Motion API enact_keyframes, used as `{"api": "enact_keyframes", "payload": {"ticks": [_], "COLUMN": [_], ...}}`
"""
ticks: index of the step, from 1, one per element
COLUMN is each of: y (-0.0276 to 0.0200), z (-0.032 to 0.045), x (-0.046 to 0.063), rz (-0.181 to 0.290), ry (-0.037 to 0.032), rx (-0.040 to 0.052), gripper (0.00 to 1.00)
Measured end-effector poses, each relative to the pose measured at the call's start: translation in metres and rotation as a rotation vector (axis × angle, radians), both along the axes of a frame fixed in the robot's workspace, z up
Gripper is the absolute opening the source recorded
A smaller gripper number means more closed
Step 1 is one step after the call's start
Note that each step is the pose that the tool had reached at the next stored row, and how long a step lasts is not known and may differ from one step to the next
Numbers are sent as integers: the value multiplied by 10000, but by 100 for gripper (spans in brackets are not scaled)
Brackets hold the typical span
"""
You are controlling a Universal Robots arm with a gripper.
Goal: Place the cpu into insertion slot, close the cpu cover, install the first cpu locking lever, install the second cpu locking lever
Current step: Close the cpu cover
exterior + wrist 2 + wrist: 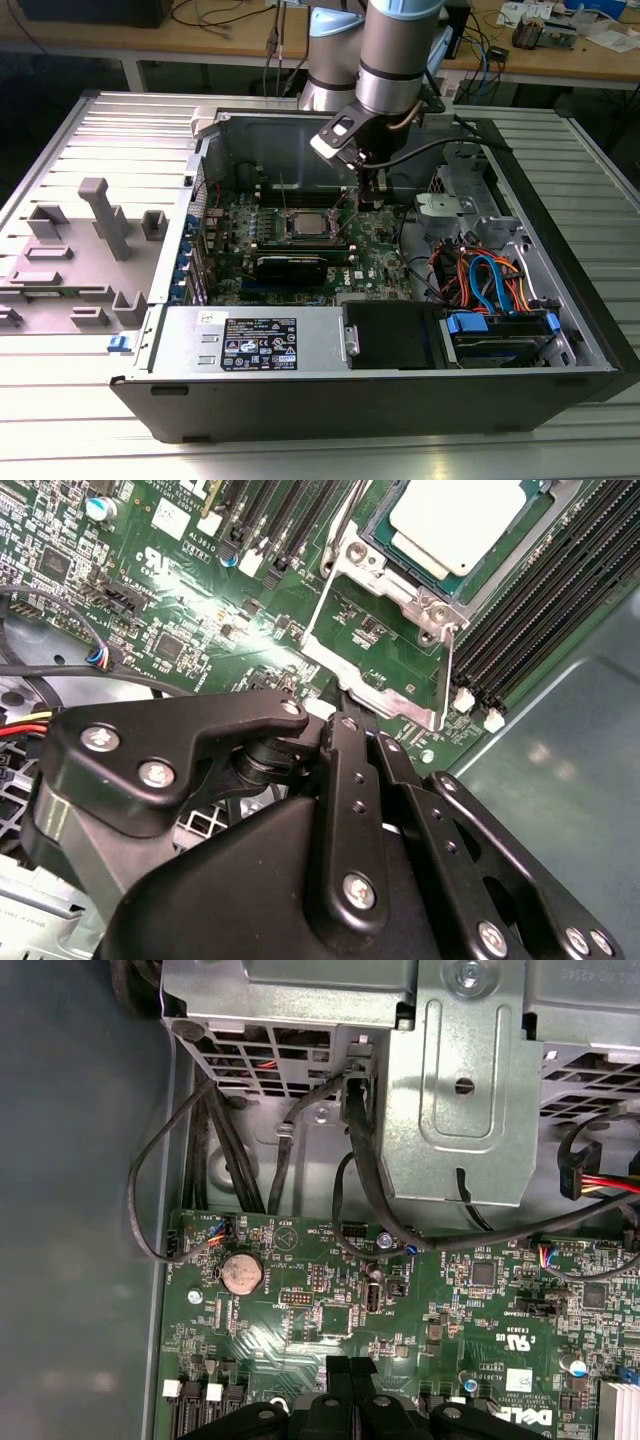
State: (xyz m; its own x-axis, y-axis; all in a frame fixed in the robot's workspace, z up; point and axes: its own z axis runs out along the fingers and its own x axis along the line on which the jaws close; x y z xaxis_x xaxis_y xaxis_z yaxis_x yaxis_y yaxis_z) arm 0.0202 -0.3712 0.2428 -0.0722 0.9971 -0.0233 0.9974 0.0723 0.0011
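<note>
The cpu (455, 515) (308, 224) lies with its dull silver top up inside the insertion slot (291, 236) on the green motherboard. The cpu cover (370, 685), a shiny silver frame, is swung open beside the slot, and the board shows through its window. A thin wire locking lever (340, 525) stands raised next to the slot. My gripper (350, 725) (368, 192) (350, 1365) hangs low over the board on the exterior view's right of the slot. Its black fingers are pressed together, with the tips at the outer edge of the open cover and nothing between them.
Long black memory slots (560, 570) flank the slot. A black card (290, 265) lies just in front of it. The power supply (260, 345), the drive cage with orange and blue cables (490, 280) and the case walls hem in the board. A grey fixture tray (90, 240) sits outside the case.
</note>
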Motion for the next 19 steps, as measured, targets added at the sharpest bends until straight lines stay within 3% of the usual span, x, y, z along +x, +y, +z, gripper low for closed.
{"api": "enact_keyframes", "payload": {"ticks": [19], "y": [0], "z": [-4], "x": [-46], "rz": [0], "ry": [2], "rx": [0], "gripper": [11]}}
